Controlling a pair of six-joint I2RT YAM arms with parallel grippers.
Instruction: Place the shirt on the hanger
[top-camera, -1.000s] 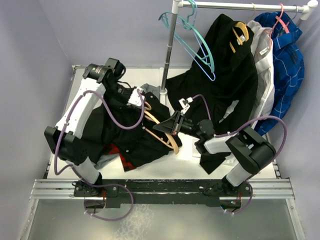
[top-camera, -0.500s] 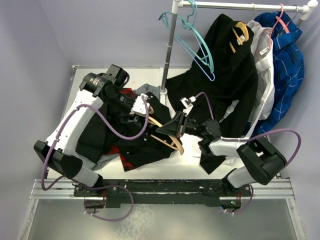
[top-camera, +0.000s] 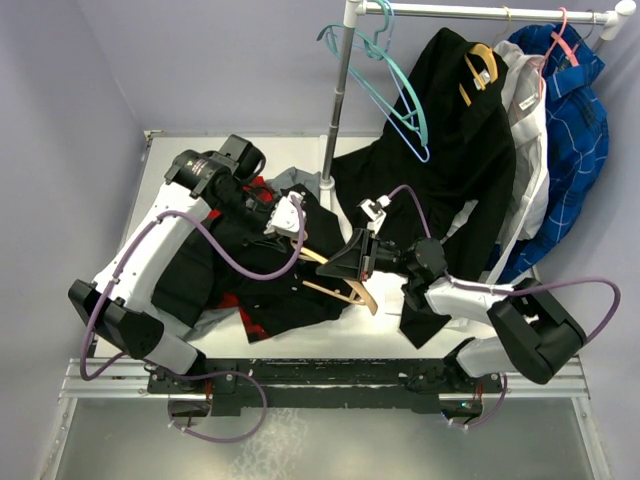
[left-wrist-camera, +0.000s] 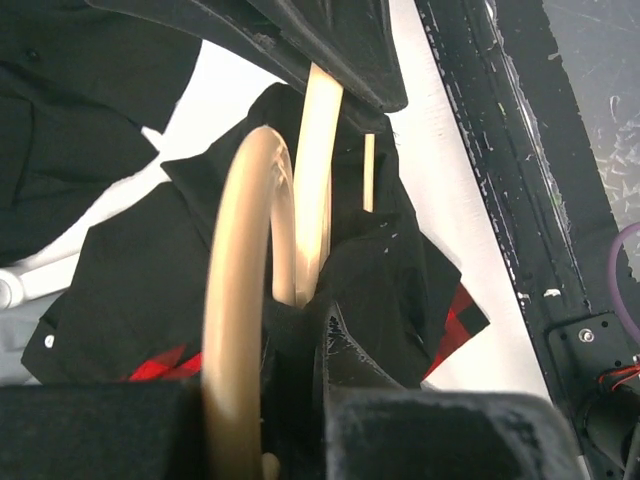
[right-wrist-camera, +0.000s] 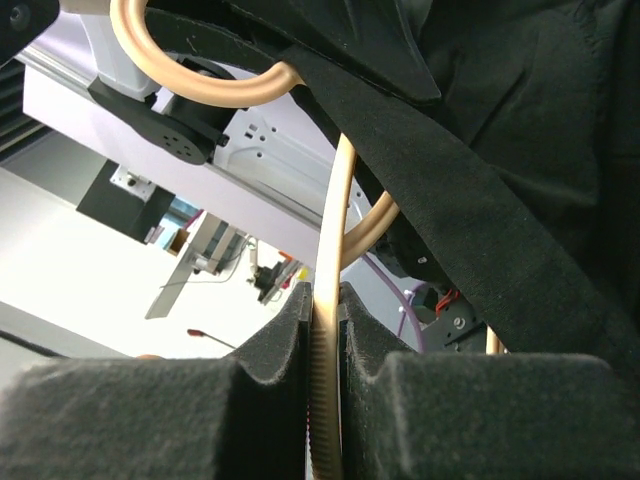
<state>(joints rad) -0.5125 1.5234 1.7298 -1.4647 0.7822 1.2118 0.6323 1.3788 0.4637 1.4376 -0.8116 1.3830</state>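
Overhead view of a white counter (top-camera: 290, 150) with a clothes rail (top-camera: 338, 110) standing at its far side. A black button-up shirt (top-camera: 275, 295) lies crumpled on the counter, left of centre. It rests on a red-and-black plaid shirt (top-camera: 250, 325) that peeks out at its near edge. A tan wooden hanger (top-camera: 360, 297) lies slanted across the black shirt's right half, with one shoulder tip pointing to 4 o'clock and the hook end to 10 o'clock.

The left arm (top-camera: 150, 245) curves in from 8 o'clock and ends at the hook end of the hanger. In its wrist camera the tan hook (left-wrist-camera: 235, 300) rises between the left fingers (left-wrist-camera: 100, 430), which are closed against it on both sides. Black shirt cloth is bunched around the hanger's neck just beyond them, with corners of red plaid showing beneath.

The right arm (top-camera: 470, 295) reaches in from 4 o'clock. Its wrist camera shows the right fingers (right-wrist-camera: 130, 420) pressed together on a thin tan limb of the hanger. A band of black shirt cloth drapes across the hanger just past the fingertips, running toward 4 o'clock.

On the rail, toward 1 o'clock, hang teal hangers (top-camera: 395, 90), a longer black garment (top-camera: 450, 140) and a blue checked shirt (top-camera: 570, 120)
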